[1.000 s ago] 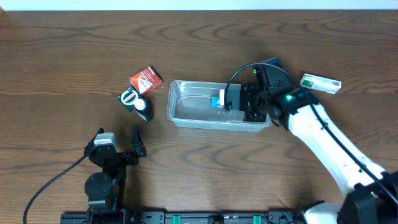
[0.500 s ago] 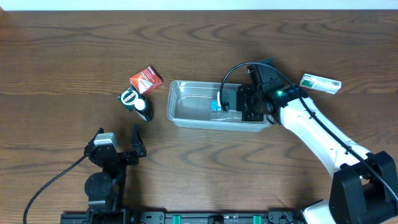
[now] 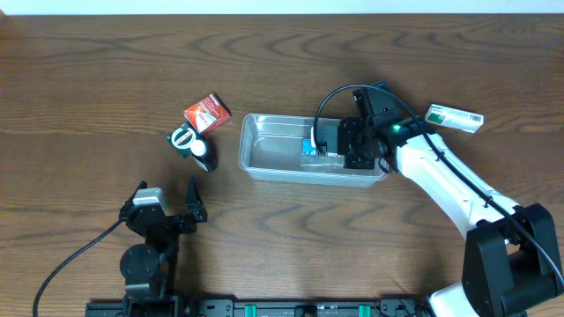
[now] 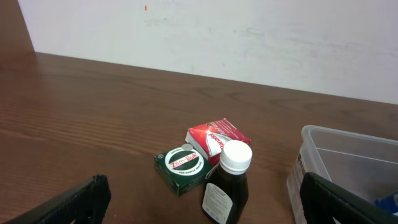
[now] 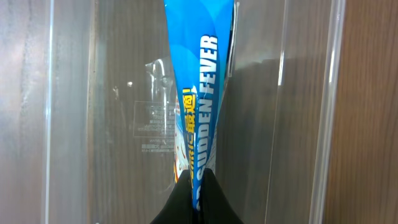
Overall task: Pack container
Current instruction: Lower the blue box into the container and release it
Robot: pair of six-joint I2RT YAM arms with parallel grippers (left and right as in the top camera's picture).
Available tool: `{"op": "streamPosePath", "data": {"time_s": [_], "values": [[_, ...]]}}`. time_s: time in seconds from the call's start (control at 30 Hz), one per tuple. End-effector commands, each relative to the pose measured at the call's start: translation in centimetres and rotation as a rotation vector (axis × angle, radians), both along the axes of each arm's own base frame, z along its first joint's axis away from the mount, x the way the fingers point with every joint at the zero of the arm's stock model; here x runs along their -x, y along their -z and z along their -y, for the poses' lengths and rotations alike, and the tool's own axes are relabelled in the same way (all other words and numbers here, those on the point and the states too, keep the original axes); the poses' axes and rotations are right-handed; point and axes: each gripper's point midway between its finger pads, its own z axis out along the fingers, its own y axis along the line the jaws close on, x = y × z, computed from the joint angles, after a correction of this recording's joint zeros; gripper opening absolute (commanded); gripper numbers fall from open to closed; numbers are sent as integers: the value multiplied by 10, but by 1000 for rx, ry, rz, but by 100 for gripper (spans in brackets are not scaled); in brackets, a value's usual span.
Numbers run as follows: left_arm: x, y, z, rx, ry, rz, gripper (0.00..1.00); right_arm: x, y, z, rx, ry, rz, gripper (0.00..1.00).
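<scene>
Packet pinched inside container

Brown wooden desk [image 3: 88, 70] under everything. Reaching from the near right corner toward mid-desk: white right arm [image 3: 449, 189]. Just right of the desk's centre, long sides parallel to the far edge: container [image 3: 269, 145], clear, shallow, round-cornered. Close to the near edge, left of centre: left gripper [image 3: 166, 187], pointing toward the far edge, jaws spread wide, gripping nothing. Over the container's right half: right gripper [image 3: 319, 151], jaws narrowed onto one end of a blue packet [image 3: 307, 147]. Packet lettered "SUDDEN FEVER" in the right wrist view, hanging between the container's walls; touching the floor or not, cannot tell. Toward the far right corner, apart from the container: green-and-white box [image 3: 455, 116], lying flat. Left of the container, clustered: red box [image 3: 207, 112], green box [image 3: 183, 138] just beside it, and dark bottle [image 3: 204, 157], white-capped, upright, farther from the container than the red box.
</scene>
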Motion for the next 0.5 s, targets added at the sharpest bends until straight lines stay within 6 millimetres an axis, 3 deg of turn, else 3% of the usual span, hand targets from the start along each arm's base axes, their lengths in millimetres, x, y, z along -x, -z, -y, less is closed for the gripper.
{"op": "streamPosePath", "data": {"time_s": [0.0, 0.07, 0.13, 0.2, 0.47], "values": [[0, 17, -2, -5, -6, -38, 98, -6, 2, 1, 4, -6, 8, 6], [0, 17, -1, -5, -6, -38, 98, -5, 2, 1, 0, -7, 3, 13], [0, 17, -2, -5, -6, -38, 98, -3, 2, 0, -8, 2, -9, 29], [0, 17, -1, -5, -6, -38, 98, -3, 2, -1, -18, 32, -21, 38], [0, 17, -1, -4, -6, -38, 98, -1, 2, -2, -23, 45, -34, 40]]}}
